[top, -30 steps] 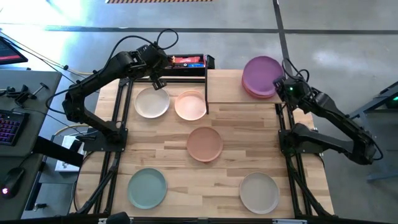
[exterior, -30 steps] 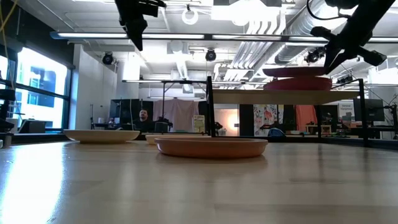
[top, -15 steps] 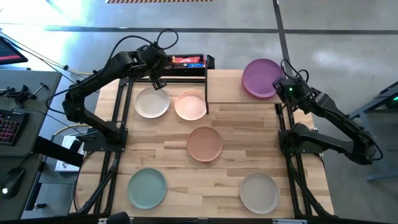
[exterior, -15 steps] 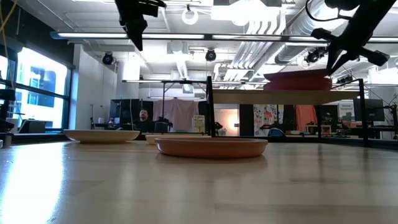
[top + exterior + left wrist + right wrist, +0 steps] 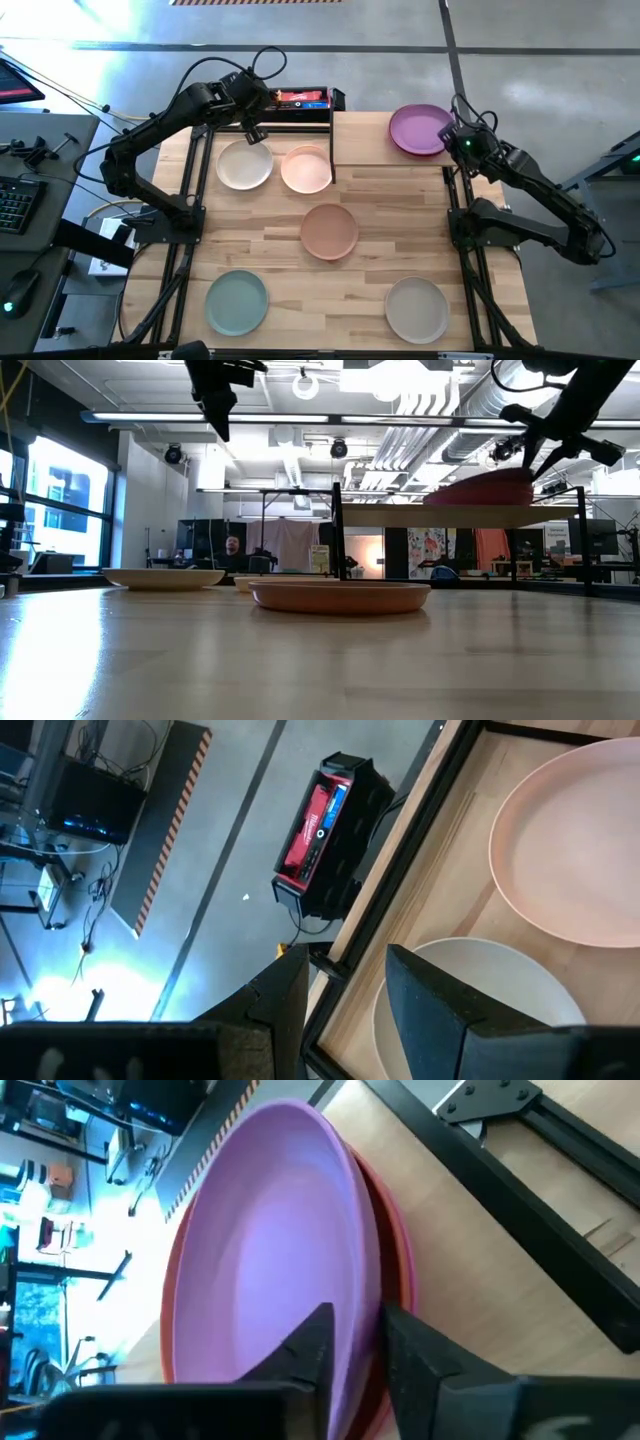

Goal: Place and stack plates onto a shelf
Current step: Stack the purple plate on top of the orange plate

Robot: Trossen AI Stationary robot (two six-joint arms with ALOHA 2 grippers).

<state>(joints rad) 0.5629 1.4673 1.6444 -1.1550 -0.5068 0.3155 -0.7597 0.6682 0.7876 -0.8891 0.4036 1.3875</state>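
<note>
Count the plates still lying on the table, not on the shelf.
5: cream plate and pale pink plate at the far side, tan plate mid-table, mint green plate and beige-grey plate at the near edge.

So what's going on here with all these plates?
The right gripper is at the rim of a purple plate, which sits on a stack on the raised shelf; a red plate shows beneath it. Its fingers straddle the rim. The left gripper hovers open above the cream plate. Pink, tan, mint and grey plates wait on the table.
</note>
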